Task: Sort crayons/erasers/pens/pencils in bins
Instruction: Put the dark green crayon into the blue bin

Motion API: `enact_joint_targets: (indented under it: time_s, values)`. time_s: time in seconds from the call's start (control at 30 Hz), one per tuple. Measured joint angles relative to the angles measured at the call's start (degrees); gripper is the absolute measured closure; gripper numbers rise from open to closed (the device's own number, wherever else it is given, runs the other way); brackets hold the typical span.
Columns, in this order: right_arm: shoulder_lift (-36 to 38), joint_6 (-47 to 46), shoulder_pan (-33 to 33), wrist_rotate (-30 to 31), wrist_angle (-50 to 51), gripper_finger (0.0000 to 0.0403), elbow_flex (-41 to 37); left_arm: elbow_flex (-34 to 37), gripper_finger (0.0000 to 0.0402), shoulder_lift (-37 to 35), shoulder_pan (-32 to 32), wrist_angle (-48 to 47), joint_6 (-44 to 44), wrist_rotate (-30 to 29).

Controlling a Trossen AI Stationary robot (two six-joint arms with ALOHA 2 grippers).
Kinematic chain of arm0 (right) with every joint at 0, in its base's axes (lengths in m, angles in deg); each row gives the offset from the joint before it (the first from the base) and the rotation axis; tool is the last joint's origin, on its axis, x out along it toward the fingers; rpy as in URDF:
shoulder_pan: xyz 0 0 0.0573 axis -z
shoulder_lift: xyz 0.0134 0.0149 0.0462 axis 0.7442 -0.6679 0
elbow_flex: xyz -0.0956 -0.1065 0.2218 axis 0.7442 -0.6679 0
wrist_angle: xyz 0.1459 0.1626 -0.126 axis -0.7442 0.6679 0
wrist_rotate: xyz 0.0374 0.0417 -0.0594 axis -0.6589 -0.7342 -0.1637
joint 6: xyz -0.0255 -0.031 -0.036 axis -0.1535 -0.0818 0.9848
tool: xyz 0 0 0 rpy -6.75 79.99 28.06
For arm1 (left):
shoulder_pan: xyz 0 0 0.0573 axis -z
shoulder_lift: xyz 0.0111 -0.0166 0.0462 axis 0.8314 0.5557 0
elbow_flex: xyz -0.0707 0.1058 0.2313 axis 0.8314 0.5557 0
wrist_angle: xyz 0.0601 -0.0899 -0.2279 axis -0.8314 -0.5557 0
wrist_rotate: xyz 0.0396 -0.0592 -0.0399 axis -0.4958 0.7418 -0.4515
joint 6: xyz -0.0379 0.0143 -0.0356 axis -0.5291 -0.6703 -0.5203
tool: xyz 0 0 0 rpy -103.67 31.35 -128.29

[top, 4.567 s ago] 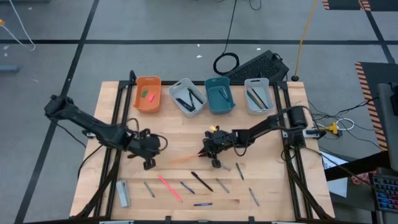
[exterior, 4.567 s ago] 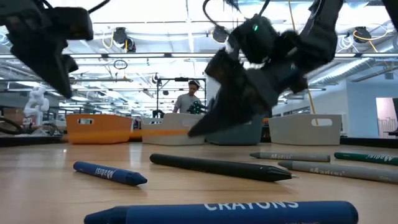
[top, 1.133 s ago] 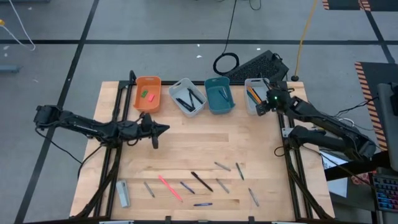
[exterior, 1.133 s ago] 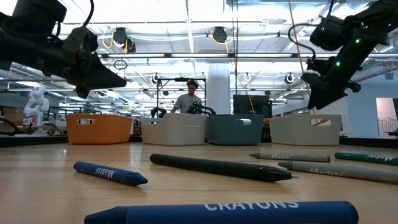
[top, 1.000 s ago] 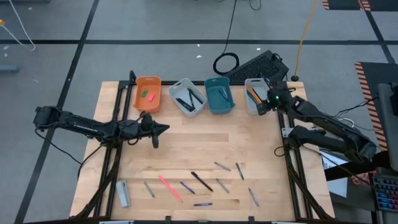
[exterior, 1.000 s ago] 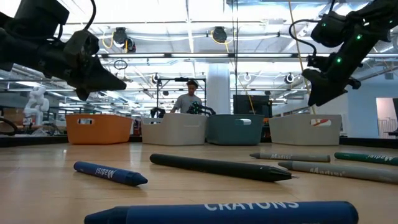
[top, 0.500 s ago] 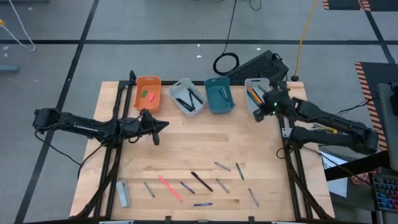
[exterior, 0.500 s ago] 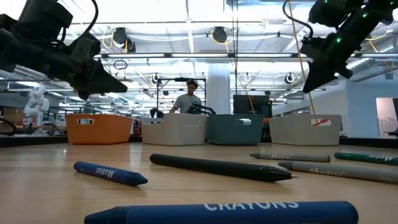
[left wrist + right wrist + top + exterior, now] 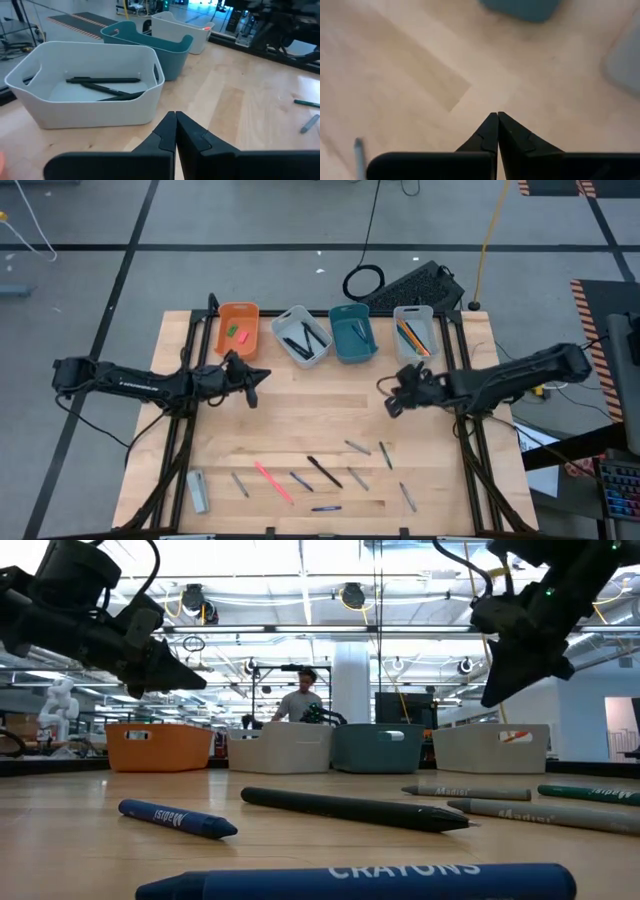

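Four bins stand in a row at the far edge: orange (image 9: 238,330), white (image 9: 303,337), teal (image 9: 352,332) and white (image 9: 415,332). The orange bin holds a green eraser (image 9: 232,331) and a pink-red one (image 9: 241,335). Black pens (image 9: 102,80) lie in the left white bin, coloured pencils (image 9: 410,335) in the right white bin. Crayons, pens and pencils lie loose near the front edge, among them a pink stick (image 9: 272,480) and a black pen (image 9: 323,471). My left gripper (image 9: 264,374) hovers shut near the orange and white bins. My right gripper (image 9: 386,400) hovers shut over bare wood right of centre.
A pale grey block (image 9: 197,490) lies at the front left. Blue crayons (image 9: 178,818) and grey ones (image 9: 470,792) lie close to the low camera. A grey stick (image 9: 359,150) shows in the right wrist view. A person (image 9: 300,700) stands in the room beyond the table.
My right gripper has left the far-right white bin and gone toward the table's near edge and left, out over the bare wood, still shut. The orange pencil is now in that bin. My left gripper has moved toward the far edge.
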Motion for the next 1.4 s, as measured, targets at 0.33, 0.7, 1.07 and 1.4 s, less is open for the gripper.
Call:
enact_joint_targets:
  time_s: [0.33, 0.7, 1.07, 1.4]
  values:
    - [-11.2, -14.6, -10.1, -2.0, 2.0, 0.0399, 6.3, 0.0, 0.0393, 0.0, -1.1, 0.4, 0.4, 2.9]
    - [-23.9, -23.4, -14.2, -15.4, 5.8, 0.0386, 15.0, 0.0, 0.0389, 0.0, -2.1, 1.2, -0.2, 3.0]
    - [-26.6, -33.6, -18.2, -17.7, 2.9, 0.0275, 15.2, 0.0, 0.0387, 0.0, -2.1, 1.0, -0.2, 3.1]
    - [-32.1, -32.6, -18.5, -19.5, 1.7, 0.0271, 15.2, 0.0, 0.0388, 0.0, -2.1, 1.0, 0.0, 3.1]
